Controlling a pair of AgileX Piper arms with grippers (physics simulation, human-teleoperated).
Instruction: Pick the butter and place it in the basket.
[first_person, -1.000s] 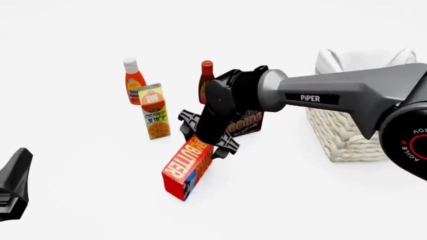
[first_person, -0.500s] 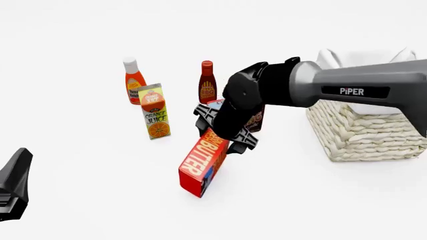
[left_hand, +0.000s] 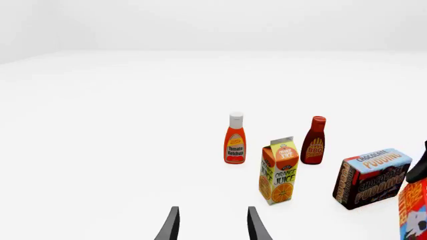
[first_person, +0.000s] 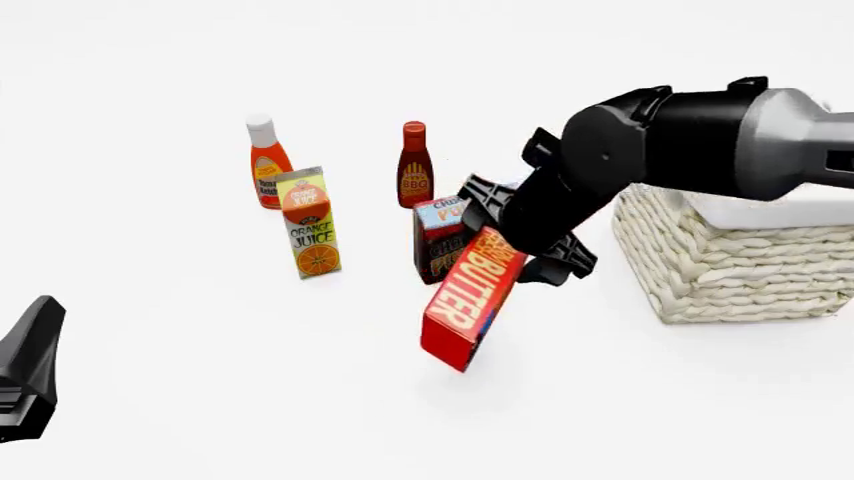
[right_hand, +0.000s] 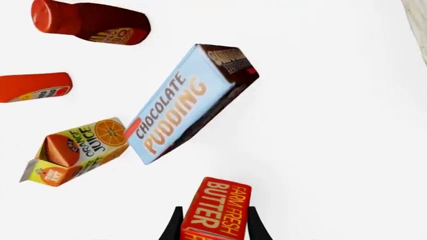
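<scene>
The butter (first_person: 470, 300), a red carton with yellow-orange lettering, hangs tilted above the table with my right gripper (first_person: 513, 250) shut on its upper end. In the right wrist view the butter (right_hand: 217, 210) sits between the two dark fingers (right_hand: 175, 226). The cream wicker basket (first_person: 721, 270) stands to the right of the carton, partly hidden behind the right arm. My left gripper (first_person: 27, 370) rests low at the near left, open and empty, its fingers (left_hand: 172, 222) apart in the left wrist view. The butter (left_hand: 413, 210) shows at that view's edge.
A ketchup bottle (first_person: 268, 162), an orange juice carton (first_person: 310, 222) and a BBQ sauce bottle (first_person: 415, 168) stand at the back left. The chocolate pudding box (first_person: 438, 235) stands just behind the lifted butter.
My right gripper has lifted the butter off the table and carried it right, toward the basket. The pudding box is now only partly uncovered. The left arm has not moved.
</scene>
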